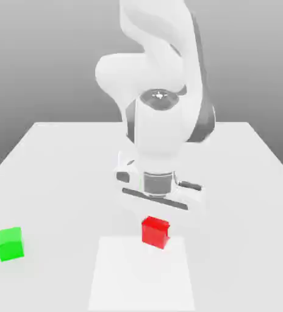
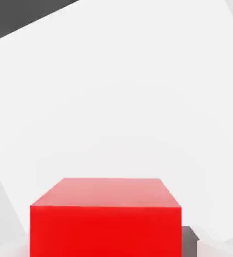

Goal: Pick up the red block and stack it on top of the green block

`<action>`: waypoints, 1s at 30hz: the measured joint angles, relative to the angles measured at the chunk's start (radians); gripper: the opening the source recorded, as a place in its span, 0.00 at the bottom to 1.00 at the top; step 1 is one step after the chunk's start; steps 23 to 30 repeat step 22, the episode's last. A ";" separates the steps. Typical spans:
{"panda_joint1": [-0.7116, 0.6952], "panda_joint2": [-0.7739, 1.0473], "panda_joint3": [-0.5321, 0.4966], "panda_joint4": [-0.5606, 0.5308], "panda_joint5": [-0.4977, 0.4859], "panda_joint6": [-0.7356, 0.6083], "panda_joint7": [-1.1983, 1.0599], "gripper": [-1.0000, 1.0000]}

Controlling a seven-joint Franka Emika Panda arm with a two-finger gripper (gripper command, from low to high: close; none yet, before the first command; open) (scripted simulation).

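The red block (image 1: 155, 232) sits near the table's front middle, directly under the arm's white hand. My gripper (image 1: 156, 223) has come down over it and is shut on the red block. In the hand view the red block (image 2: 105, 221) looms very close, with a dark fingertip (image 2: 190, 238) against its side. Whether the block still rests on the table or hangs just above it I cannot tell. The green block (image 1: 10, 244) stands alone on the table at the exterior view's far left, well apart from the gripper.
The white table (image 1: 58, 177) spreads wide on both sides of the arm. A brighter white rectangular patch (image 1: 141, 277) lies on it under the red block and reaches to the front edge. The arm's bulky body (image 1: 159, 122) rises behind the block.
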 joint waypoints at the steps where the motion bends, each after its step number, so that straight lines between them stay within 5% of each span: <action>1: -0.041 0.000 -0.021 0.016 0.005 -0.016 -0.021 0.00; 13: -0.468 0.075 -0.246 0.244 0.007 -0.172 -0.267 0.00; 18: -0.500 0.220 -0.236 0.275 0.056 -0.060 -0.329 0.00; 19: -0.507 0.252 -0.227 0.277 0.069 -0.030 -0.338 1.00; 30: -0.507 0.252 -0.227 0.277 0.069 -0.030 -0.338 1.00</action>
